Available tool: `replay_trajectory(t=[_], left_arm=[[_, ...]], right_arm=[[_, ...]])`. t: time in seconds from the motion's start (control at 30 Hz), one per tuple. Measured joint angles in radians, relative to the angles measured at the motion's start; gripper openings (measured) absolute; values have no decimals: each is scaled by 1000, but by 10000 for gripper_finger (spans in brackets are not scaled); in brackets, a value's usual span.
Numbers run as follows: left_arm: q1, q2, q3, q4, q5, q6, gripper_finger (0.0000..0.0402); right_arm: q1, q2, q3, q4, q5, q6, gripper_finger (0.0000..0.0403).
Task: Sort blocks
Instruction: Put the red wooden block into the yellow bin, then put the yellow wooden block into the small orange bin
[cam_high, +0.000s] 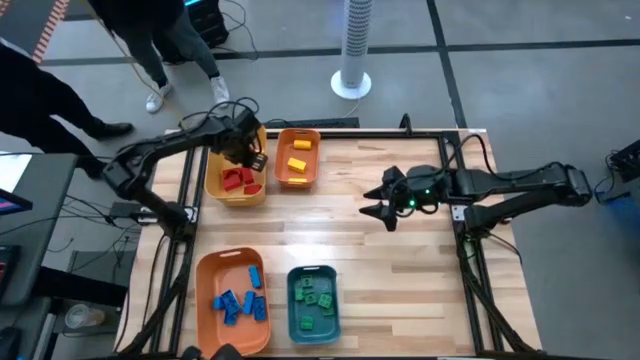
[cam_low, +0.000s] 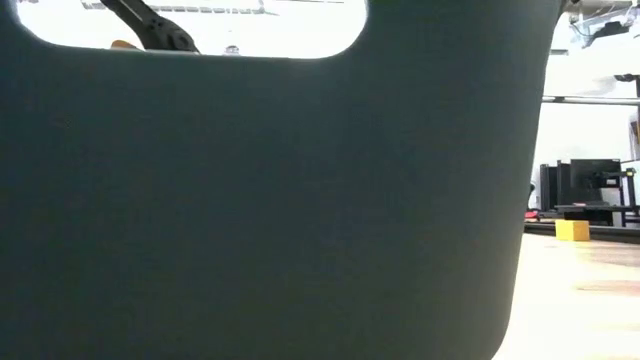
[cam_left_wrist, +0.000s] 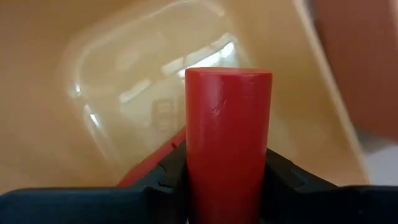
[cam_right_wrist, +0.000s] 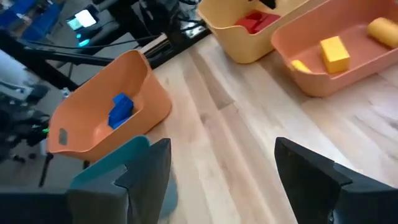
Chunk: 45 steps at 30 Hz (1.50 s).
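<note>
I'm holding a red block (cam_left_wrist: 227, 143) clamped in the left end effector (cam_high: 243, 148) over the yellow bin (cam_high: 215, 185), where other red blocks (cam_high: 238, 180) are lying. My right end effector (cam_high: 385, 197) is hanging spread wide and empty over the counter (cam_high: 400, 280).

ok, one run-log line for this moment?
left gripper: shut on red block, over yellow bin | right gripper: open, empty, mid-table | table: one loose yellow block seen

I am working in a robotics lab. A framed wooden table (cam_high: 380, 250) is carrying me; cables are trailing at nine o'clock, a tower fan (cam_high: 353, 50) standing at twelve.
</note>
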Motion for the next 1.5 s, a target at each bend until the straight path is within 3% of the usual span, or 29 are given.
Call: replay_trajectory(t=[0.4,0.57,0.7,0.83,1.0,1.17,1.27,1.5], left_arm=[[-26,76,6,9,-69,-37,120],[-35,77,6,6,-57,-38,234],[-43,49,8,3,-48,-33,279],[-79,-46,32,11,-119,12,277],[-141,-201,39,50,-181,11,259],[-196,-304,40,47,-127,-68,255],[-231,-337,40,46,-97,-104,255],[-308,-347,40,41,-58,-134,255]], right_arm=[[34,-2,0,-16,56,53,291],[13,-2,0,-44,56,56,291],[-12,-2,13,-103,58,64,291],[-109,-2,76,-311,130,145,291],[-308,58,136,-628,135,184,291],[-475,218,184,-880,15,-18,291],[-550,337,194,-1012,4,-138,291],[-692,517,196,-1078,1,-278,291]])
